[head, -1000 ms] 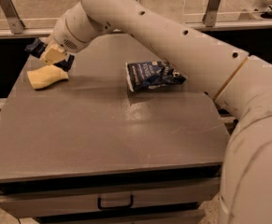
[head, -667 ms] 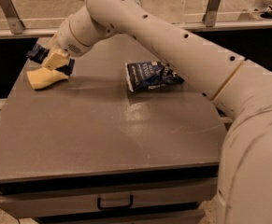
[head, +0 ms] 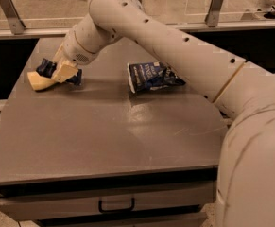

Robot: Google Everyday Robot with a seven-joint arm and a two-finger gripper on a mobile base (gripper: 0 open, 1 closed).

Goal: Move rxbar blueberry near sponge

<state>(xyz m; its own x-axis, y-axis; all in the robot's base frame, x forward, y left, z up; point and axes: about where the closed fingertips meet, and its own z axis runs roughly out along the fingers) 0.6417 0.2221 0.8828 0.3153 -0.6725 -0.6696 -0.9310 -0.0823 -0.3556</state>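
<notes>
The rxbar blueberry [head: 44,67], a small dark-blue wrapper, is at the far left of the grey table [head: 104,136]. It sits low, right behind and touching the pale yellow sponge [head: 38,82]. My gripper [head: 62,73] is opening around the bar, reaching down from the right with the white arm arching over the table. The gripper covers the middle of the bar, so only its two dark ends show. The sponge lies flat on the table, just in front and to the left of the gripper.
A larger blue-and-white snack bag [head: 151,75] lies at the table's middle back. A drawer with a handle [head: 116,205] is under the front edge. A rail with metal posts [head: 7,11] runs behind the table. My arm's body fills the right side.
My gripper has come down and a little to the right with the bar, bringing it low beside the sponge. The sponge and the snack bag have stayed where they were.
</notes>
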